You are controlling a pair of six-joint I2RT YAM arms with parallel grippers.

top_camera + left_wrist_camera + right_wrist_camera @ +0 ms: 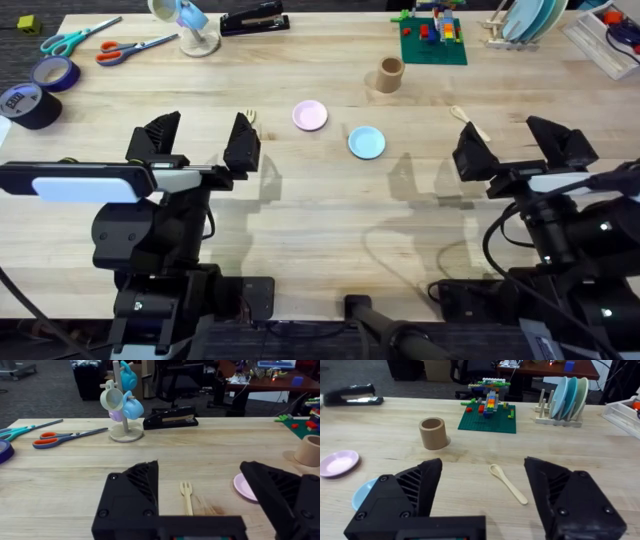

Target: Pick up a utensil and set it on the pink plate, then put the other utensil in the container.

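Fork flat on tabletop just ahead of left jaws, spread wide, empty; spoon beside right jaws, likewise wide and empty; pink plate between, container beyond. From left wrist: fork centred in open gap, pink plate behind one finger. From right wrist: spoon within open gap, container farther off.

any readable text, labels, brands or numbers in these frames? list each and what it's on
No text can be read.
Dark tape roll at the table's left edge: pale marks on its side, too blurred to read.
Black stapler: no legible brand.
Tan-brown cylindrical container: plain, no label.
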